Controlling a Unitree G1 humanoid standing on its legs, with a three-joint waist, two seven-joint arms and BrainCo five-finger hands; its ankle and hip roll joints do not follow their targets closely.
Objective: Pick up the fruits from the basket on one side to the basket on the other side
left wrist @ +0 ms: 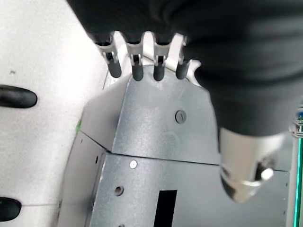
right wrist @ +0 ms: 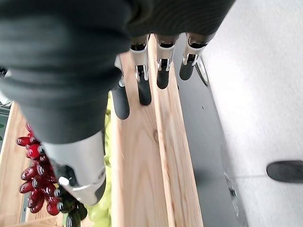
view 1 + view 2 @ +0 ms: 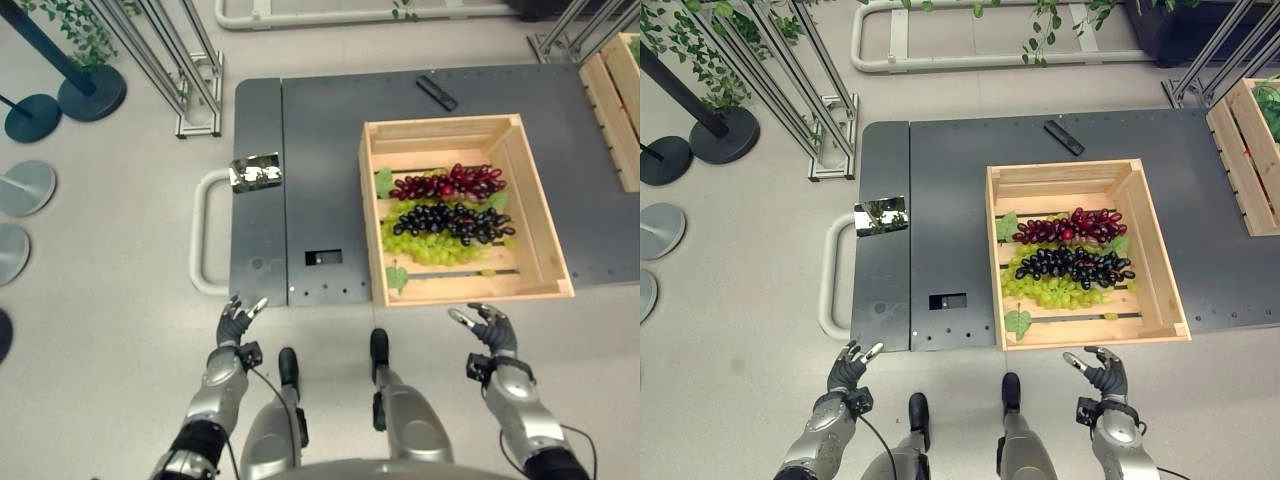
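Grapes lie in three bunches inside the wooden crate (image 3: 545, 240) on the dark grey surface (image 3: 320, 170): a red bunch (image 3: 450, 183) farthest from the robot, a dark purple bunch (image 3: 455, 220) in the middle, and a green bunch (image 3: 430, 247) nearest, each touching the next. A few green leaves sit among them on the slatted bottom. A second wooden crate (image 3: 615, 100) stands at the right edge of the same surface, well apart from the first. A small black bar (image 3: 436, 92) lies on the surface beyond the first crate, and a shiny plate (image 3: 256, 171) rests near the left side. The left hand (image 3: 238, 322) hangs just before the surface's near left corner, fingers relaxed and straight, holding nothing. The right hand (image 3: 490, 325) hangs just before the crate's near wall, fingers loosely spread and empty; in the right wrist view its fingertips (image 2: 144, 97) point at the crate's wooden rim.
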